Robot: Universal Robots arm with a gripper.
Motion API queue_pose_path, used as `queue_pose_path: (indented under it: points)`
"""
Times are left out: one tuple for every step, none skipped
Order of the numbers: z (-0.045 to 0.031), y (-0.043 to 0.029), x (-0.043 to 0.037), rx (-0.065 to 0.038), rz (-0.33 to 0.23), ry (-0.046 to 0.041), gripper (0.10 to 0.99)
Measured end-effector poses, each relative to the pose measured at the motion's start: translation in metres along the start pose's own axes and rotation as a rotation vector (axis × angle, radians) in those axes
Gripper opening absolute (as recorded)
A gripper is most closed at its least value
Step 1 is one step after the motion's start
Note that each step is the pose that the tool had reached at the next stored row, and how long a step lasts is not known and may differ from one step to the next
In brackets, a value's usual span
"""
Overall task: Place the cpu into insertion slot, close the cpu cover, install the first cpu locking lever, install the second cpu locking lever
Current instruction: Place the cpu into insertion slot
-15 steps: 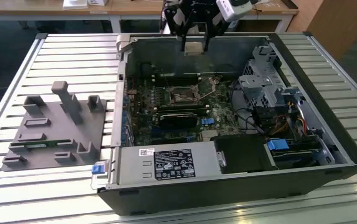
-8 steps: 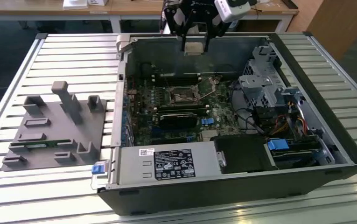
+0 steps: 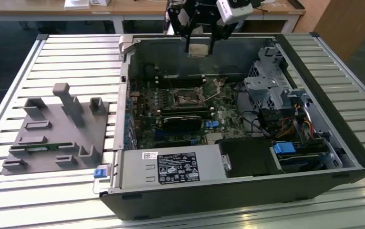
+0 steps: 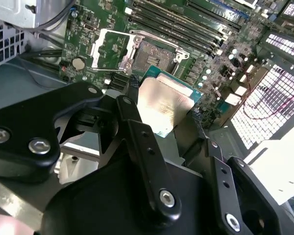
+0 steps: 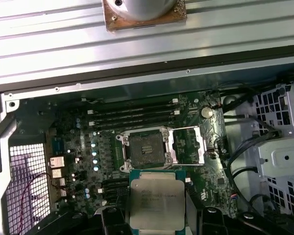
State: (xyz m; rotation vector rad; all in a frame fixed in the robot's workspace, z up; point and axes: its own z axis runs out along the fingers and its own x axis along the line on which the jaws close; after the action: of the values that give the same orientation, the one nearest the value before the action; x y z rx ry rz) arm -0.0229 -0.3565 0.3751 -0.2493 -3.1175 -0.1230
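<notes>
- Two black fingers (image 4: 137, 128) of the pincer (image 3: 199, 46) are closed to the width of the cpu (image 4: 166, 104) and pinch it by two opposite edges, silvery top facing the second wrist view.
- Held this way, the cpu hangs in the air over the far side of the open case (image 3: 233, 193), clear of the board (image 3: 145, 125) and touching nothing but the fingers.
- Below it, in the first wrist view, the slot (image 5: 144, 149) lies bare, its dark centre uncovered.
- Just beside the slot, the cover (image 5: 188, 128) is swung open, so its window frames green board and not the slot.
- Handling, as a judgement: the cpu looks light, thin and stiff, so it should not sag, and little squeeze is needed.
- Its smooth metal top is probably slippery, so the edge grip seen here seems the right hold (the underside is likely delicate and best left untouched).
- Tilt is the risk: the chip is level in the fingers, but a slot this snug would tolerate little skew.
</notes>
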Motion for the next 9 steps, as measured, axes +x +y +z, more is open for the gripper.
queue_pose_path:
  points:
    - [0.0002, 0.0000, 0.0001, 0.000, 0.005, -0.0006, 0.537]
    - [0.0003, 0.0001, 0.0002, 0.001, 0.011, -0.0012, 0.537]
    - [0.0004, 0.0001, 0.0003, 0.001, 0.018, -0.0017, 0.537]
    - [0.0006, 0.0002, 0.0005, 0.002, 0.025, -0.0023, 0.537]
    - [0.0007, 0.0003, 0.0005, 0.002, 0.031, -0.0029, 0.537]
    - [0.0009, 0.0004, 0.0006, 0.003, 0.037, -0.0034, 0.537]
    - [0.0010, 0.0005, 0.0007, 0.004, 0.042, -0.0040, 0.537]
    - [0.0012, 0.0005, 0.0008, 0.005, 0.048, -0.0047, 0.537]
    - [0.0013, 0.0006, 0.0009, 0.005, 0.054, -0.0052, 0.537]
